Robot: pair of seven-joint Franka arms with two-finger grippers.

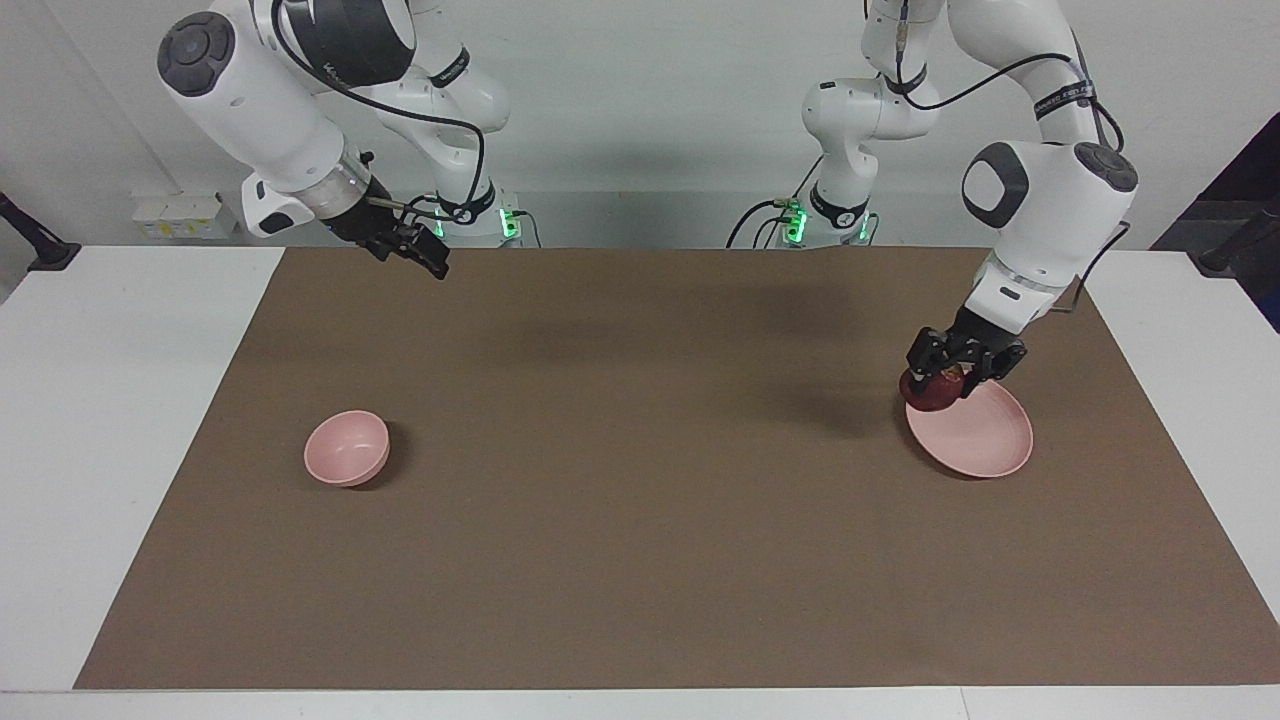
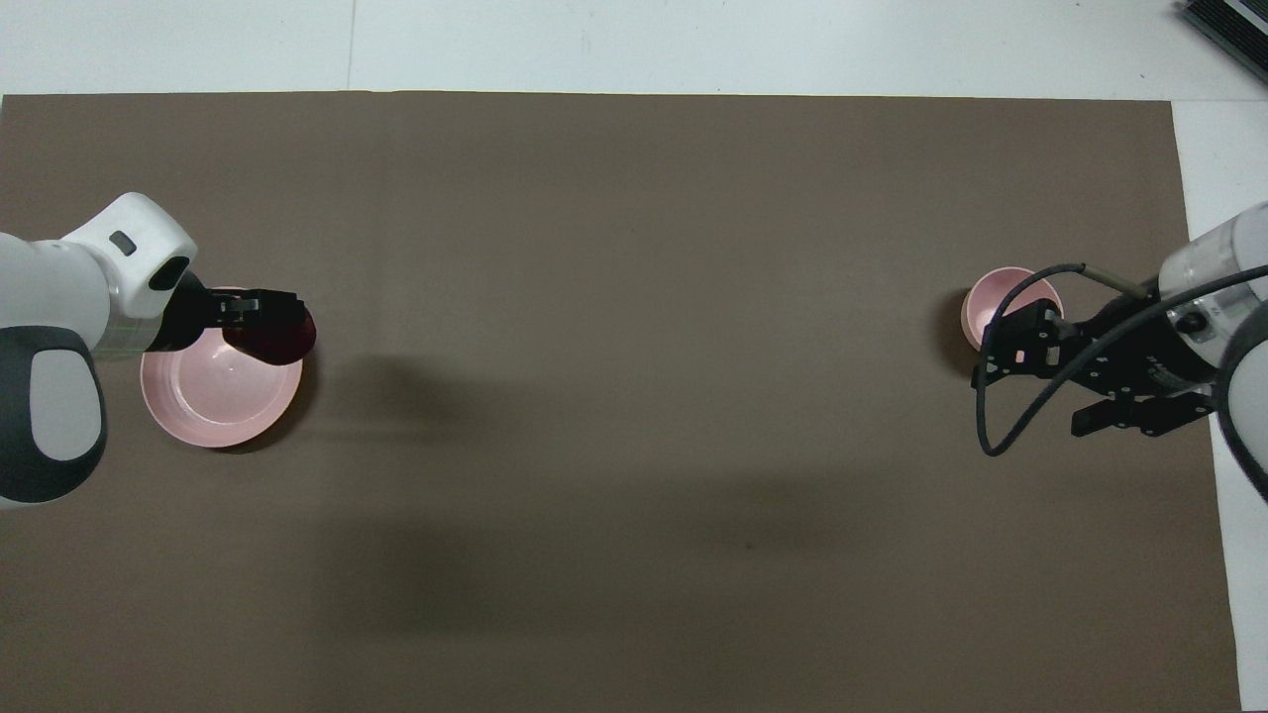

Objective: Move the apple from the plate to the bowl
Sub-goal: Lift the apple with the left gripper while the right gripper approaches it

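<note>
My left gripper (image 1: 945,378) is shut on the dark red apple (image 1: 922,394) and holds it a little above the rim of the flat pink plate (image 1: 985,440), on the side toward the right arm's end. In the overhead view the left gripper (image 2: 287,325) and the apple (image 2: 282,339) cover the plate's (image 2: 213,396) edge. The small deep pink bowl (image 1: 346,447) stands empty at the right arm's end of the mat. My right gripper (image 1: 430,262) waits high in the air; seen from above, the right gripper (image 2: 1003,358) overlaps the bowl (image 2: 994,300).
A brown mat (image 1: 640,520) covers most of the white table (image 1: 110,420). A cable loop (image 2: 1001,436) hangs from the right arm's wrist.
</note>
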